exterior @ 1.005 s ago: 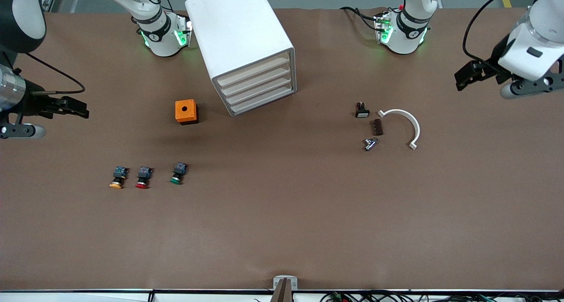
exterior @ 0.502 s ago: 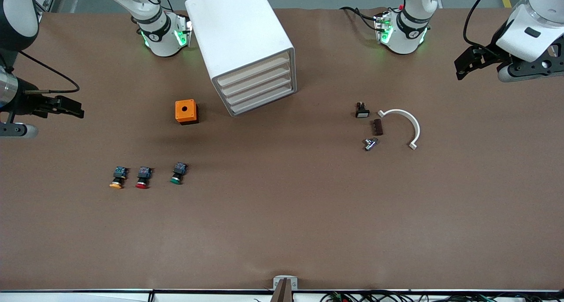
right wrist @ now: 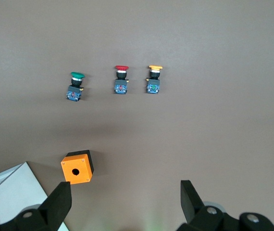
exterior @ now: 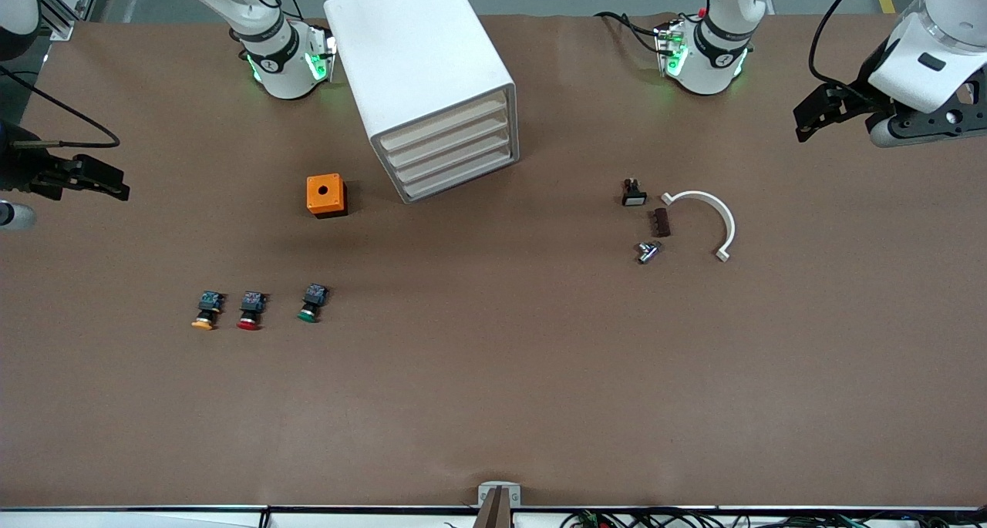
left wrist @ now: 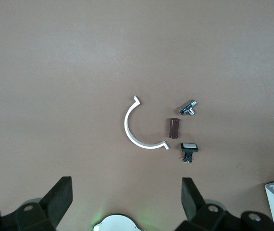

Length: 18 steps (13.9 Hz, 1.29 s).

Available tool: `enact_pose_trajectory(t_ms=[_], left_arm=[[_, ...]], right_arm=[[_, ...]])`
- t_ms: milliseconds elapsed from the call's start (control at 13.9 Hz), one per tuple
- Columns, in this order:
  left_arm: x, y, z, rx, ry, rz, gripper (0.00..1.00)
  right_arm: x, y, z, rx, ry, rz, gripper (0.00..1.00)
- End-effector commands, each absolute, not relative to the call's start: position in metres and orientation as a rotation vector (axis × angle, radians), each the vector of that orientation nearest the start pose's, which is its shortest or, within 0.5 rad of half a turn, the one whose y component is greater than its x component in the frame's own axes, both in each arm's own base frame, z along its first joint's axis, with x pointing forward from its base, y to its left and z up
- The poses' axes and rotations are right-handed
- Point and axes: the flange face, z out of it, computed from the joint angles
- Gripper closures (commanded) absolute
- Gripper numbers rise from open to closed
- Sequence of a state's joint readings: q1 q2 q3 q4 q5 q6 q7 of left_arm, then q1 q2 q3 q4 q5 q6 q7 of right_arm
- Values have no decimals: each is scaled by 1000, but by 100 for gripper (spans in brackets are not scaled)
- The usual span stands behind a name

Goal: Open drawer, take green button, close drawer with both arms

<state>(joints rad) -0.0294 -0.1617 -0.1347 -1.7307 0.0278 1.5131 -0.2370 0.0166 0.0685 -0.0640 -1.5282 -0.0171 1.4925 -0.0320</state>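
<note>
Desk [exterior: 493,405]: brown surface carrying everything named here.
Cabinet [exterior: 420,81]: white box standing on the desk, the landmark for all places; its 4 cream-fronted drawers [exterior: 451,154] are all pushed in flush.
Left arm [exterior: 929,58]: reaches in at the left arm's end of the desk, well apart from the cabinet.
Right arm [exterior: 15,139]: comes in at the right arm's end of the desk, well apart from the cabinet.
Left claw [exterior: 816,114]: up in the air over bare desk, fingers [left wrist: 60,197] spread wide, holding nothing.
Right claw [exterior: 96,177]: up in the air over bare desk, fingers [right wrist: 57,204] spread wide, holding nothing.
White curved clip [exterior: 705,220]: on the desk, toward the left arm's end from the cabinet, with 3 small parts [exterior: 651,220] just beside it.
Orange box [exterior: 325,195]: near the cabinet's front corner, toward the right arm's end.
Green button [exterior: 311,303]: lies on the desk, nearer the front camera than the cabinet and the orange box.
Red button [exterior: 250,311]: near the green button, farther from the cabinet.
Yellow button [exterior: 207,311]: just beside the red one, farthest of the 3 from the cabinet.
</note>
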Motion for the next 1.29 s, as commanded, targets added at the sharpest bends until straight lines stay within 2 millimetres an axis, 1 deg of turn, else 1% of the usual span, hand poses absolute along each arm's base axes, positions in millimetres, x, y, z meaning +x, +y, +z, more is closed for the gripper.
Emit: enact_pose_trajectory(t_ms=[0, 144, 287, 431, 646, 718, 789, 861, 933, 1077, 1220], left_arm=[[487, -81, 631, -3097, -97, 55, 0], [485, -80, 629, -3095, -97, 62, 0], [484, -81, 630, -3095, -97, 60, 0], [482, -81, 632, -3096, -95, 53, 0], [481, -81, 631, -3096, -95, 46, 0], [483, -80, 633, -3098, -83, 39, 0], [487, -78, 637, -3109, -47, 23, 0], [494, -65, 639, -3117, -53, 13, 0], [498, -62, 643, -3120, -38, 4, 0], [508, -60, 646, -3123, -33, -10, 0], [518, -60, 651, -3126, -42, -26, 0]], right_arm=[[549, -32, 618, -3133, 69, 125, 0], [543, -35, 625, -3131, 76, 110, 0], [532, -31, 623, -3120, 69, 78, 0], [518, -31, 615, -3118, 69, 42, 0], [514, -32, 614, -3113, 84, 35, 0], [514, -31, 615, -3112, 131, 33, 0], [515, -30, 614, -3110, 165, 33, 0], [515, -31, 615, -3109, 167, 31, 0], [516, -29, 616, -3109, 163, 22, 0], [518, -31, 619, -3105, 168, -12, 0], [518, -32, 619, -3104, 151, -10, 0]])
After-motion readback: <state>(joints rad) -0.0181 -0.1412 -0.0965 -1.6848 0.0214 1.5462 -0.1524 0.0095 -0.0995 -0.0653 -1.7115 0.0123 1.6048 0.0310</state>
